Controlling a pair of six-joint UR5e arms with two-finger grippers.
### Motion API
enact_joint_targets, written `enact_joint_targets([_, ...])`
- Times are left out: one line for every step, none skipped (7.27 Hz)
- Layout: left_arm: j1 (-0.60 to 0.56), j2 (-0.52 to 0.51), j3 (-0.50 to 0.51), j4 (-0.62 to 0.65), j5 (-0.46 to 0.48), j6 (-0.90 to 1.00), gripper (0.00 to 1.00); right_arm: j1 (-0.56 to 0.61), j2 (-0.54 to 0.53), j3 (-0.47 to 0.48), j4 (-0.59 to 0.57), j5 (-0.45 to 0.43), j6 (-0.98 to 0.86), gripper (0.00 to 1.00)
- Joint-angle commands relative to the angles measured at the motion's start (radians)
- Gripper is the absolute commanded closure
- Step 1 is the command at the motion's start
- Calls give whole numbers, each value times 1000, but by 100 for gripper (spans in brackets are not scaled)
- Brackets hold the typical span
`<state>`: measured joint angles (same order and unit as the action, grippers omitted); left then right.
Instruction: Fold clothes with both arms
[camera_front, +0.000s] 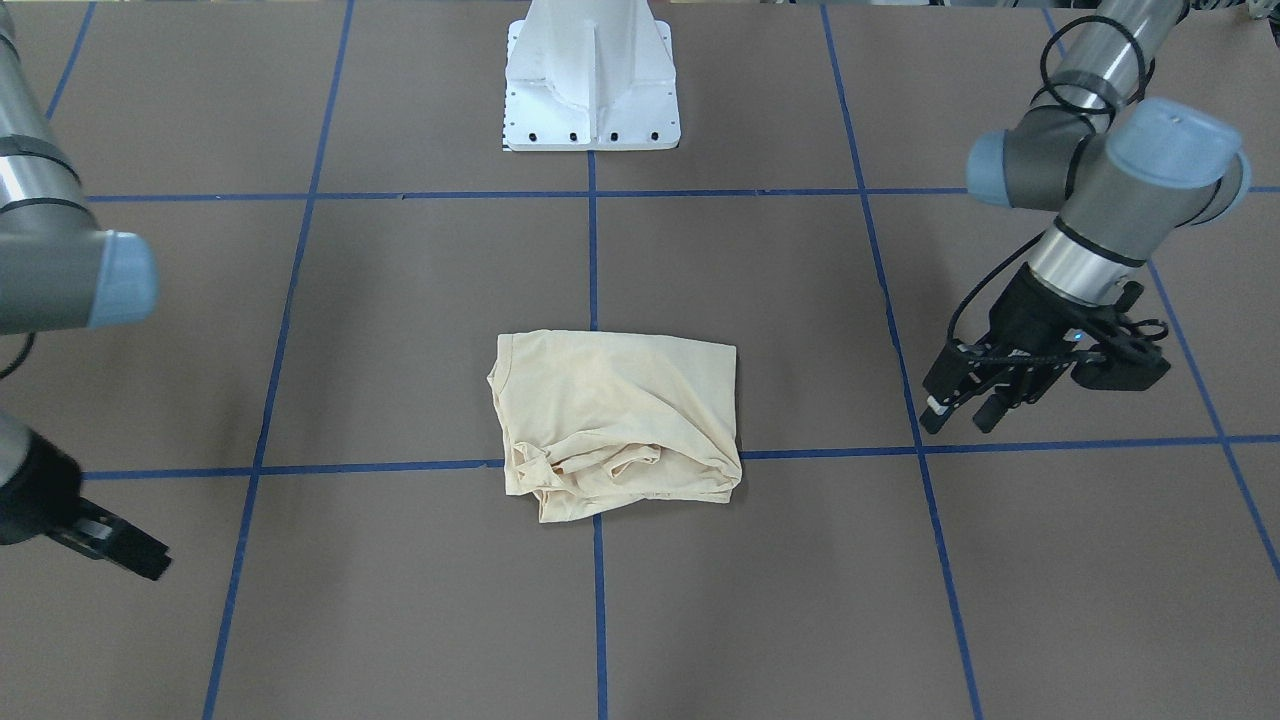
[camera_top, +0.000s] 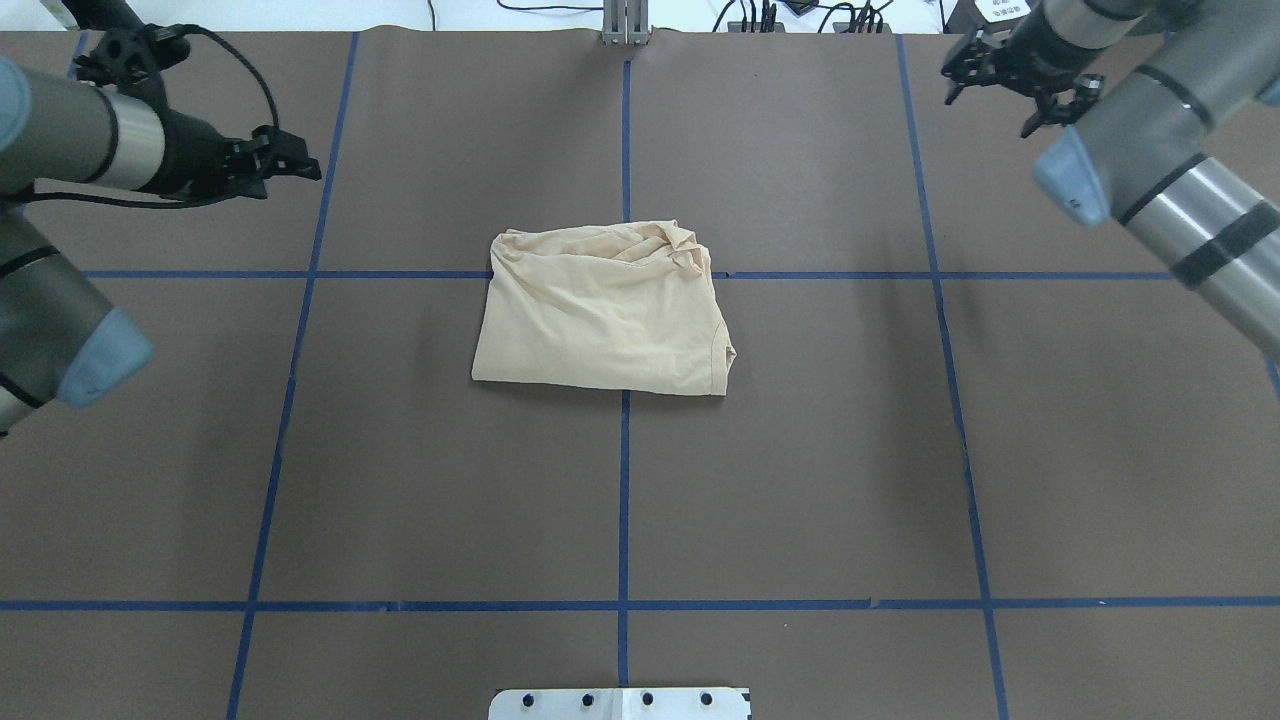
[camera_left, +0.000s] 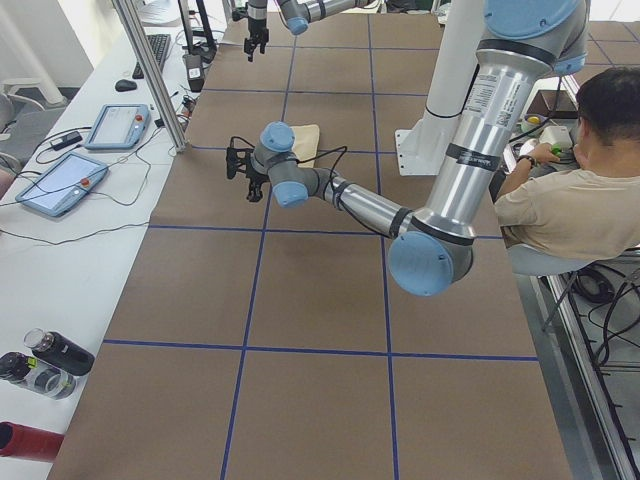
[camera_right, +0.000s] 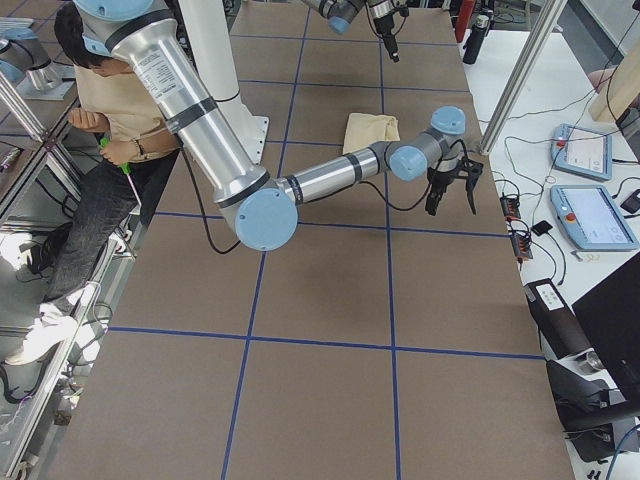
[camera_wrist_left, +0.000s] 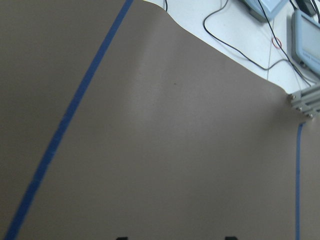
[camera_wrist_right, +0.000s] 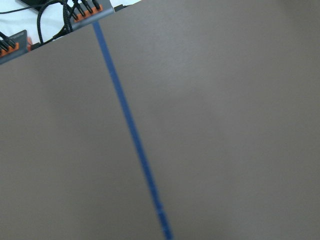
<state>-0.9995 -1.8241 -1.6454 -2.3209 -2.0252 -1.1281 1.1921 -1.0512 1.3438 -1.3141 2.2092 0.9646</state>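
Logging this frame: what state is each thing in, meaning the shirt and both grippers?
T-shirt: folded into a compact rectangle, lying on the table, one edge bunched, nothing holding it.
Left gripper: open, empty, off to one side, clear of the shirt.
Right gripper: open, empty, off to the other side, clear of the shirt.

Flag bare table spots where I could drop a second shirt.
Bare: the table between shirt and base, and on both sides of the shirt. Crowded: the corners opposite the base, where the left gripper and right gripper hover.
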Motion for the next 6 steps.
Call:
enact_joint_targets([-226, 211, -56, 0, -155, 521, 0, 224, -185, 3, -4, 76, -591, 1])
enact_joint_targets([-387, 259, 3, 8, -246, 833, 0, 300, -252, 11, -10, 87, -779, 1])
enact_joint_targets([-545, 259, 126, 50, -364, 1134, 0, 348, -291, 46, -49, 154, -869, 0])
enact_joint_targets([-621, 256, 159, 89, -400, 1278, 0, 325, -350, 178, -127, 155, -871, 1])
enact_joint_targets([-652, 249, 147, 186, -399, 1295, 0, 307, -360, 261, -254, 108, -891, 0])
enact_joint_targets([-653, 249, 148, 210, -399, 1315, 0, 307, -368, 264, -278, 90, -955, 0])
